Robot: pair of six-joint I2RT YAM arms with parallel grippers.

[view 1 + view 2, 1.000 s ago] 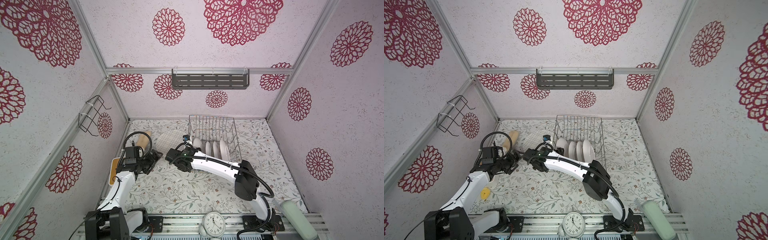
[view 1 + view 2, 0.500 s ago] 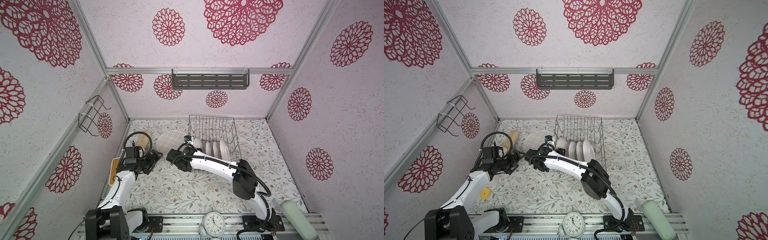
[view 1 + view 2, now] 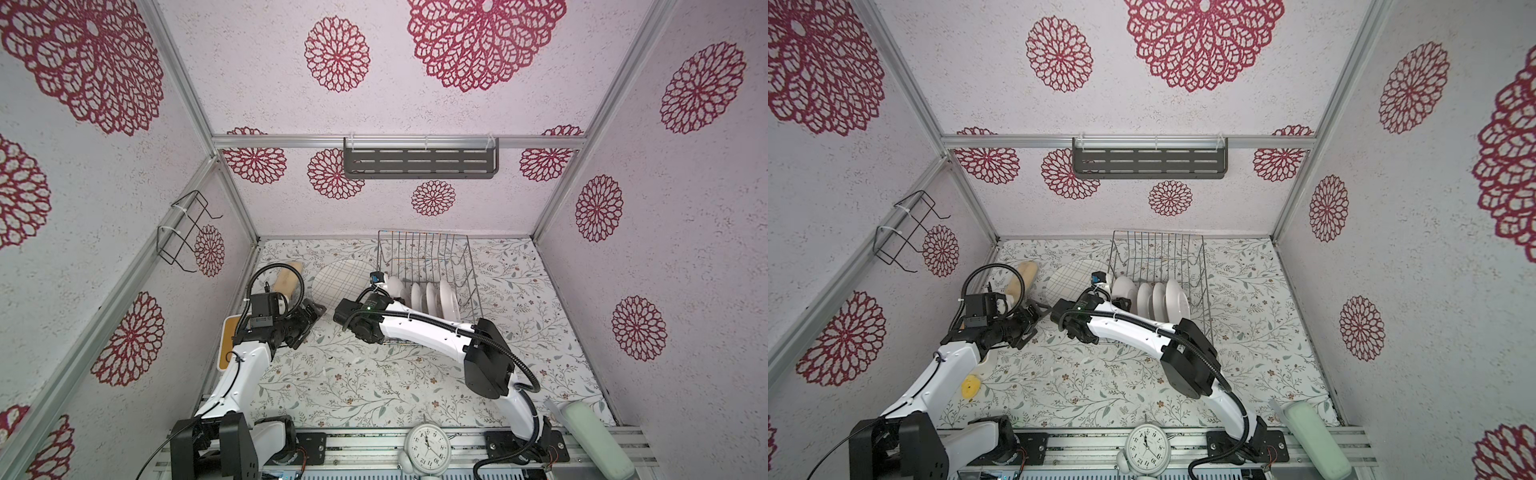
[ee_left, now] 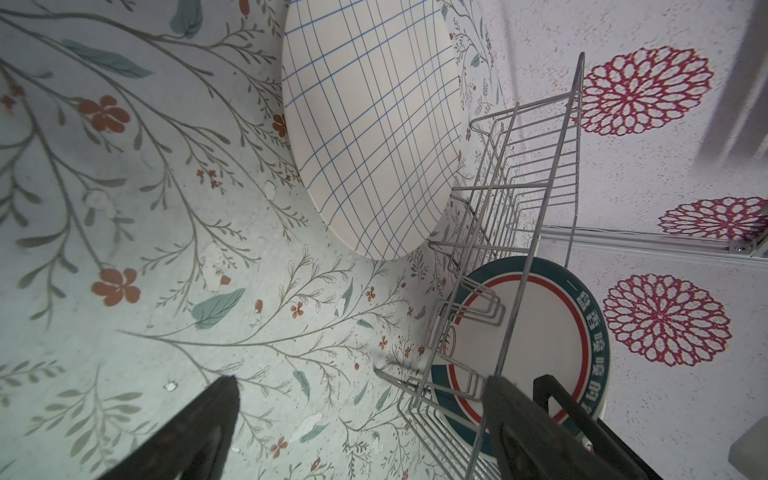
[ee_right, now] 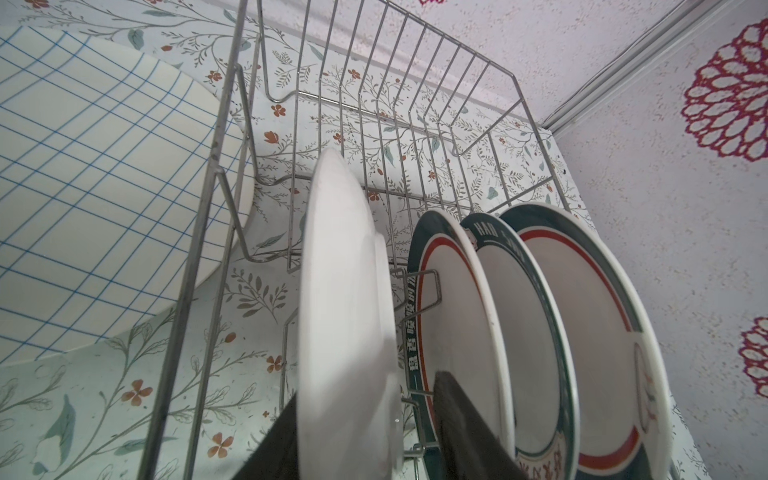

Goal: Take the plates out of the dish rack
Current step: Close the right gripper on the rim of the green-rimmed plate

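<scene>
We see the dish rack at the back of the tabletop. The right arm covers its near end in both top views. The grid plate lies flat on the tabletop, just left of the rack; the arm hides its near rim.

Four plates stand on edge in the rack. The right end effector has its fingers apart, one on each side of the leftmost plate. In the right wrist view we see only that plate's white back. There's a thin gap btw. one finger & the plate; on the other side we can't tell if it touches. The 3 teal-rim plates stand next to it, w/ their letters partly cut off.

The left end effector is wide apart over the tabletop, near the rack's corner. A tan thing behind the left arm's cable is too hidden to name.
</scene>
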